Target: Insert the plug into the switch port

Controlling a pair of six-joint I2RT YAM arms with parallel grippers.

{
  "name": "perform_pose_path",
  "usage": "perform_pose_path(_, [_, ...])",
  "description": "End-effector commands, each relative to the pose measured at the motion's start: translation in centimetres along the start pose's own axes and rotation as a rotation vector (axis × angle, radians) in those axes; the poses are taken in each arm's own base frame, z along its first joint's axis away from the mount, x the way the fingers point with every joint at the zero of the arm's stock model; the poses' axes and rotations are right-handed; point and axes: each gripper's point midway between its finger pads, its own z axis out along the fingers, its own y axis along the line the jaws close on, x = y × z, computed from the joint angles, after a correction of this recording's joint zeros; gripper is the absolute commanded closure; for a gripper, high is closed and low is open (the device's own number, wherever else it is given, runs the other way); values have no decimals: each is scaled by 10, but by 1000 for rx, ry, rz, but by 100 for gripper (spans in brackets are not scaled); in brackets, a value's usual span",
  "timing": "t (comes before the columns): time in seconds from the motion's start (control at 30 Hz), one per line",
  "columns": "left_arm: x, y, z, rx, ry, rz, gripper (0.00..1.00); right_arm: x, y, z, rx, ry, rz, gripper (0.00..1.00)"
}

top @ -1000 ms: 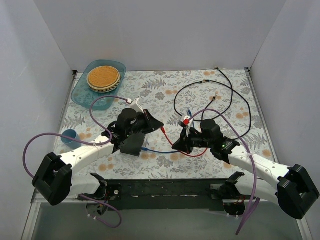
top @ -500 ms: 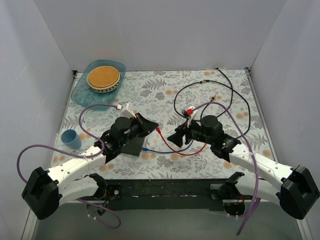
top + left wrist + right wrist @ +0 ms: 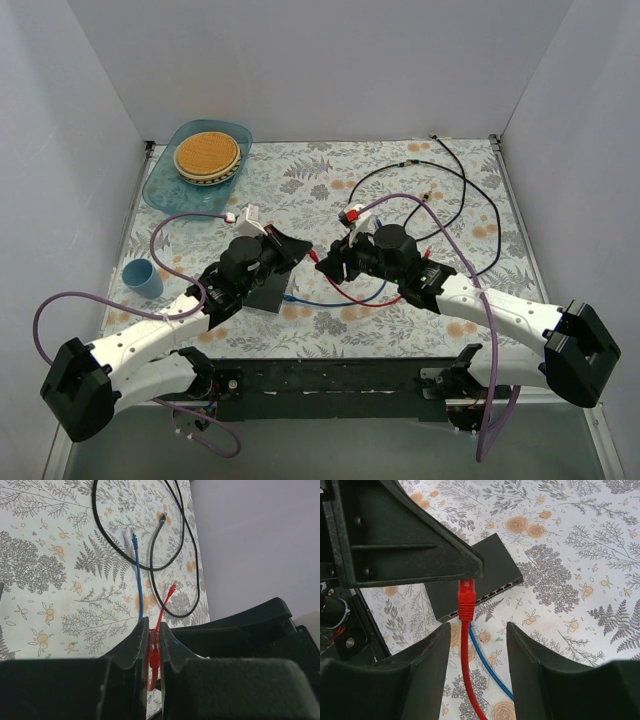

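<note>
The left wrist view shows what the overhead one hides. The left tool [image 3: 154,630] is clenched on the red plug [image 3: 154,652], pinched between its two dark fingers. Farther up that frame, a second red connector [image 3: 172,587] and a blue connector [image 3: 134,539] lie among the black cables [image 3: 100,525].

The right wrist view alone shows the switch [image 3: 480,577] clearly. It lies flat, with its socket row along the edge facing the lower right of the frame. There the plug overlaps that edge, and contact cannot be told. The right tool [image 3: 479,630] is released, its fingers spread either side of the red cable [image 3: 465,680], with the blue cable [image 3: 490,672] beside it.

Overhead, the switch sits left of centre, partly under the left arm, and the two tools meet just up and right of it.

The worktop [image 3: 300,180] has a floral cover. A teal tray [image 3: 160,190] holding a round woven dish [image 3: 207,155] sits at the upper left, and a blue cup [image 3: 140,278] lies below it. Plain pale walls [image 3: 320,70] close in three sides.
</note>
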Motion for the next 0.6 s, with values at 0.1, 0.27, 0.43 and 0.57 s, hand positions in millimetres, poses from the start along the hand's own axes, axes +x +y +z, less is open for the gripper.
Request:
perform_pose_path(0.1, [-11, -9, -3, 10, -40, 3, 100, -37, 5, 5, 15, -105, 3, 53])
perform_pose_path(0.27, [-9, -7, -2, 5, -32, 1, 100, -35, 9, 13, -8, -89, 7, 57])
perform_pose_path(0.43, [-11, -7, -3, 4, -40, 1, 100, -33, 13, 16, -22, -86, 9, 59])
perform_pose_path(0.57, [-10, -8, -4, 7, -34, -1, 100, -34, 13, 18, -17, -87, 19, 65])
